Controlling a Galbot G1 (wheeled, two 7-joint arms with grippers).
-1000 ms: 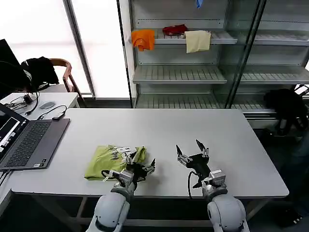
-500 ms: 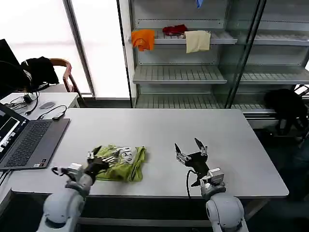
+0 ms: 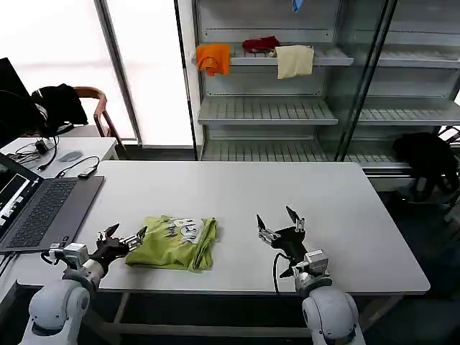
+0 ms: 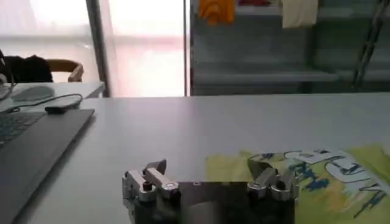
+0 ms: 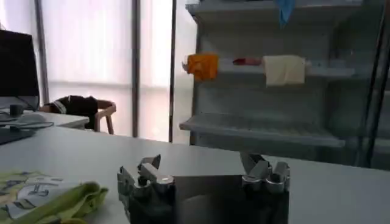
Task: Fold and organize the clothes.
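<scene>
The left gripper (image 3: 122, 238) hovers wide open just beside the folded T-shirt (image 3: 175, 241), which lies near the front of the bench (image 3: 237, 190), apparently let go. The right gripper (image 3: 279, 226), also spread wide, waits nearby, holding nothing.

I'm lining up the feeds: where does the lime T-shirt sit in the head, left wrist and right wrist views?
Head view: the T-shirt lies folded on the table's near left part, between the left gripper and right gripper.
Left wrist view: T-shirt low at the right edge, lettering up, beyond the open fingers.
Right wrist view: T-shirt in the bottom left corner.
Shared landmark: the orange cloth on the shelf.
</scene>
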